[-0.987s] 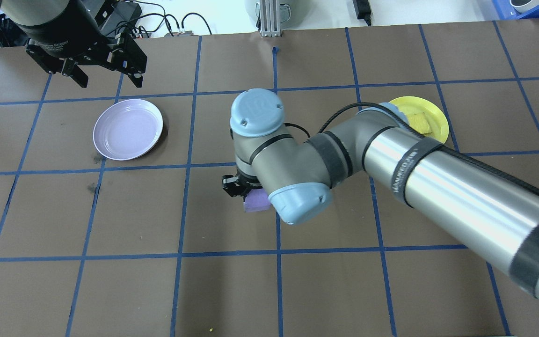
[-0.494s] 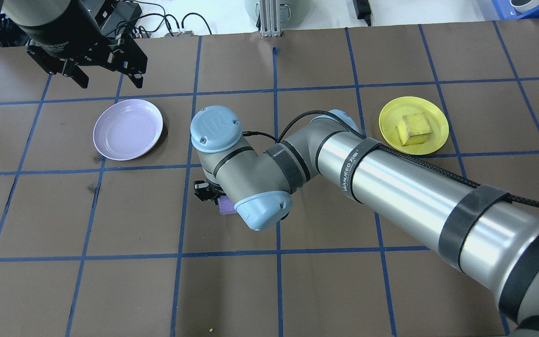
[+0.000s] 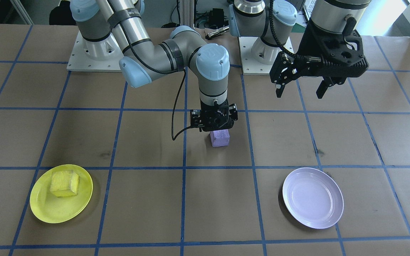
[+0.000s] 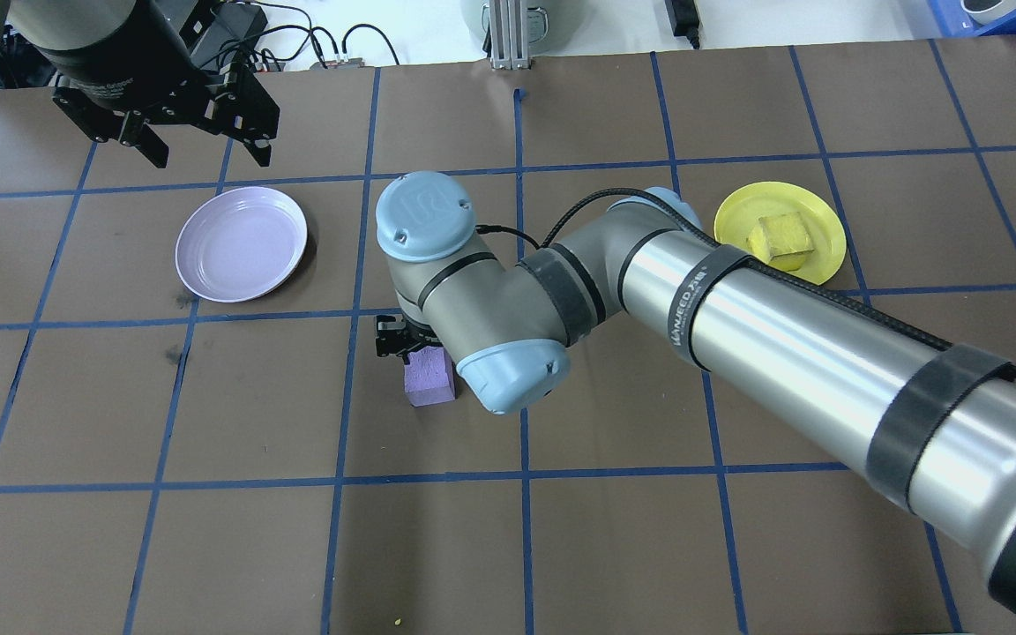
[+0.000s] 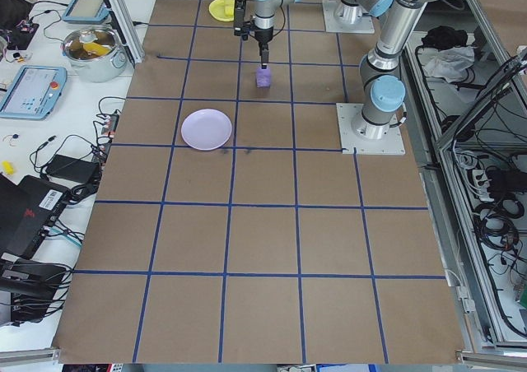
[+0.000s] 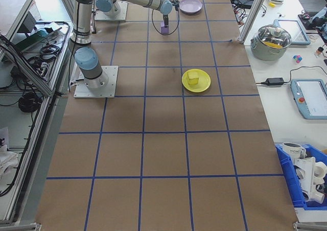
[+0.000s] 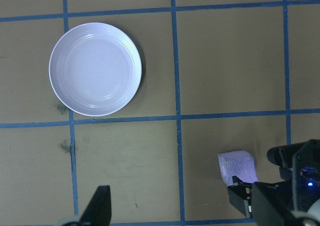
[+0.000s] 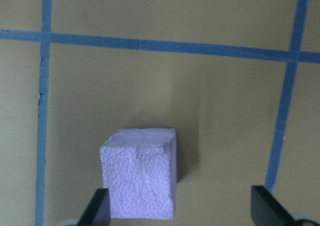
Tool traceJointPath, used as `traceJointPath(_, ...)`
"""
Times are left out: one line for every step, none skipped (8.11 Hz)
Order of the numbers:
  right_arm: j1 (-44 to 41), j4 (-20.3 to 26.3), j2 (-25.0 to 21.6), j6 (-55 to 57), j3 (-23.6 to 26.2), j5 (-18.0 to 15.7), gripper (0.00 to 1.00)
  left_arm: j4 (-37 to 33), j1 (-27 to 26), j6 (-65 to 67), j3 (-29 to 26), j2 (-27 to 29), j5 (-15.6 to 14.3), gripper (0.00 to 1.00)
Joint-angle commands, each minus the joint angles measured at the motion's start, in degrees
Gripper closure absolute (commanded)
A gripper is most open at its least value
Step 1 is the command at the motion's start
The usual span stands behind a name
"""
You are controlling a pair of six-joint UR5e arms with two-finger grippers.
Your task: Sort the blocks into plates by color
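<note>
**Purple block is sitting on the table under the spread right gripper**

The right gripper (image 8: 177, 208) is hanging over the purple block (image 4: 429, 377), near the middle of the table (image 4: 208, 547). In the right wrist view its two fingertips (image 8: 98, 207) are standing wide apart. The left tip is sitting just at the lower left corner of the block, and the other tip is staying well away from it, with bare table between them. So the fingers are spread and are not pinching anything. The block is resting flat on the brown surface, inside one square of the blue tape grid (image 4: 345, 326), and is casting a small shadow to its side.

The yellow block (image 3: 64, 182) is lying in the yellow plate (image 3: 43, 209), toward the side of the plate that is nearer to the robot. In the overhead view the long right arm is covering a part of this plate's rim.

The lavender plate (image 4: 241, 243) is lying on the robot's left half of the table, well apart from the purple block, with nothing inside it. In the left wrist view the plate (image 7: 95, 69) is showing whole, and the purple block (image 7: 237, 167) is showing at the lower right, partly under the black body of the right gripper.

The left gripper (image 3: 300, 87) is hanging high above the table, near the robot's base, beyond the lavender plate. Its two black fingers (image 4: 155, 150) are pointing down with a clear gap between them, holding nothing.
</note>
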State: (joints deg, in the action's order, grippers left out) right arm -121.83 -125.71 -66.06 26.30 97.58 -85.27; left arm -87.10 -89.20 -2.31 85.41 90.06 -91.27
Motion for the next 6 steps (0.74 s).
traceJointPath(8.0,9.0,-7.7,-5.4,0.1,0.5,0.0,-0.2,-0.9,6.3,0.0,0.1,0.7,0.0)
traceJointPath(12.0,14.1,-11.1,-8.3,0.1,0.6,0.0,-0.6,-1.9,11.0,0.0,0.4,1.2,0.0)
traceJointPath(16.2,18.6,-14.8,-10.1,0.0,0.5,0.0,-0.6,-3.9,14.3,0.5,0.5,1.2,0.0)
traceJointPath(20.9,23.8,-18.3,-12.8,-0.7,0.1,0.0,-0.6,-6.1,19.7,1.6,0.9,1.2,0.0)
traceJointPath(24.8,29.8,-20.8,-13.8,-3.6,0.1,0.0,-0.7,-8.4,21.4,2.7,1.8,1.9,0.0)
traceJointPath(27.1,36.3,-20.9,-14.7,-8.4,-0.7,0.0,-0.7,-10.3,21.6,3.7,2.8,2.3,0.0)
